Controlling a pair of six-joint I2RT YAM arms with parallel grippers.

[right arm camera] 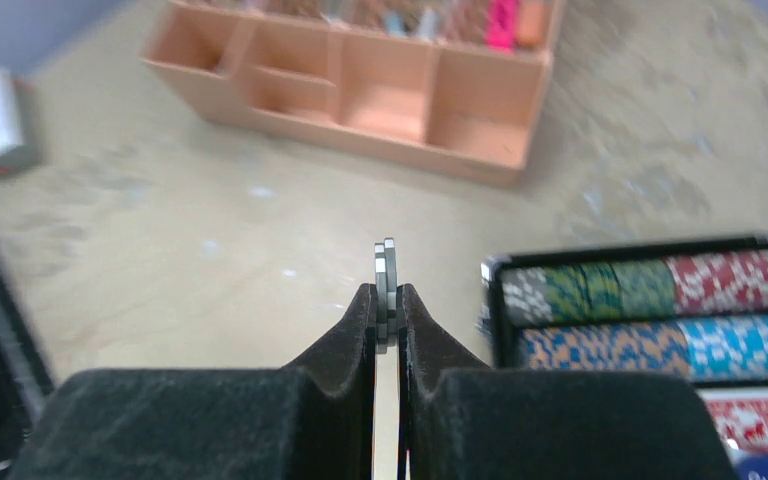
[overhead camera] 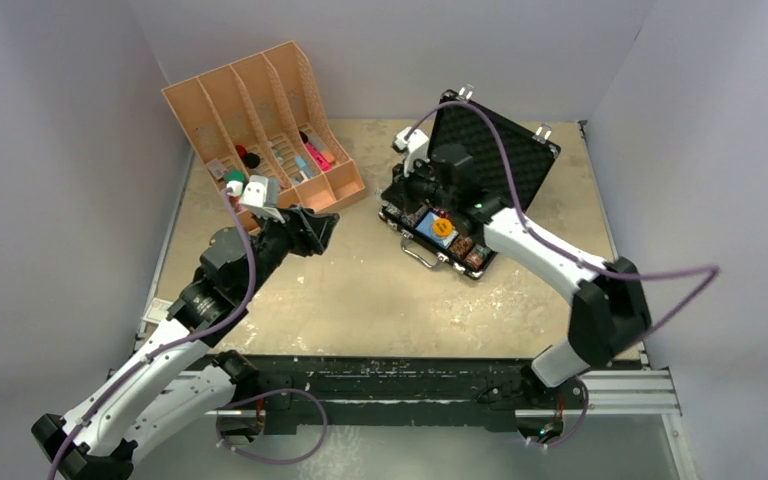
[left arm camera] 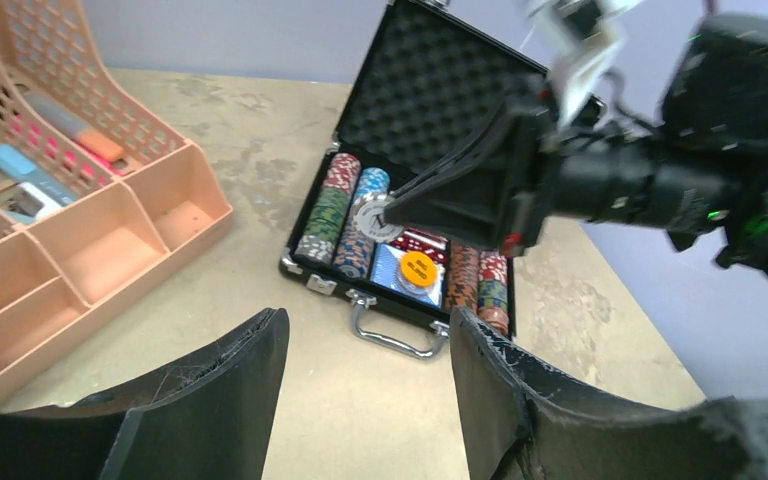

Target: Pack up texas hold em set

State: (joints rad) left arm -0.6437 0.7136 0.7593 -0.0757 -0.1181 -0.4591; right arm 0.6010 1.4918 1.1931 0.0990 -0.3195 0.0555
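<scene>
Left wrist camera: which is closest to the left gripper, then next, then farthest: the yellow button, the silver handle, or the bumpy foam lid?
1. Silver handle: on the front edge of the case, straight ahead of the left gripper.
2. Yellow button: inside the case, just behind the handle.
3. Foam lid: standing open at the back.

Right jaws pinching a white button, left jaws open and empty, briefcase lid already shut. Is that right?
No: the briefcase lid stands open, as the left wrist view shows. The right jaws do pinch a white button; the left jaws are open and empty.
</scene>
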